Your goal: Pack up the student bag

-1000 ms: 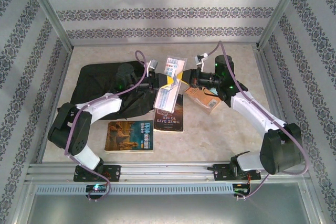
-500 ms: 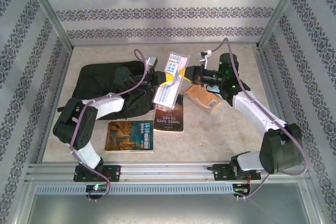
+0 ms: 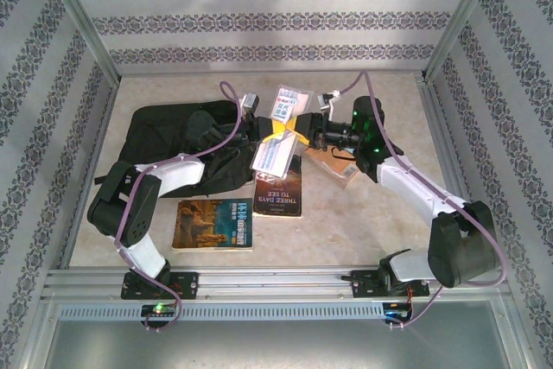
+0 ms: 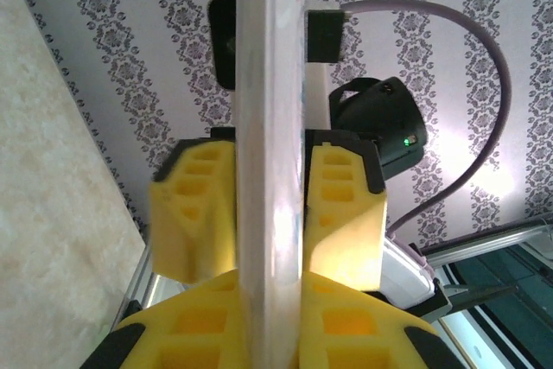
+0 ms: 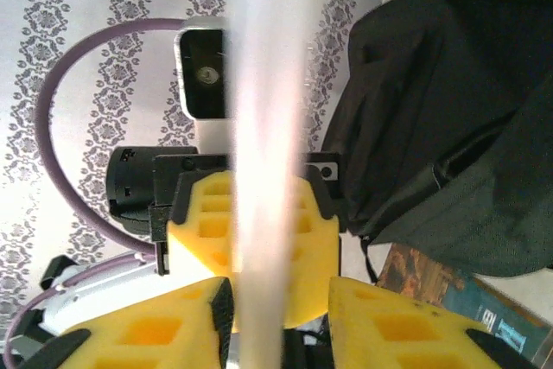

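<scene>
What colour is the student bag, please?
The student bag is black, best seen in the top external view.

White booklet [image 3: 273,158] raised mid-table: left gripper [image 3: 266,133] at its nine o'clock, right gripper [image 3: 304,132] at three. Backpack [image 3: 168,140] lies farther at nine; brown book [image 3: 346,174] at four, dark book [image 3: 278,194] at six.

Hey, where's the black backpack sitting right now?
Top view: the black backpack lies on the table's left side beneath the left arm, left of the white booklet, beyond the yellow-brown book.
</scene>
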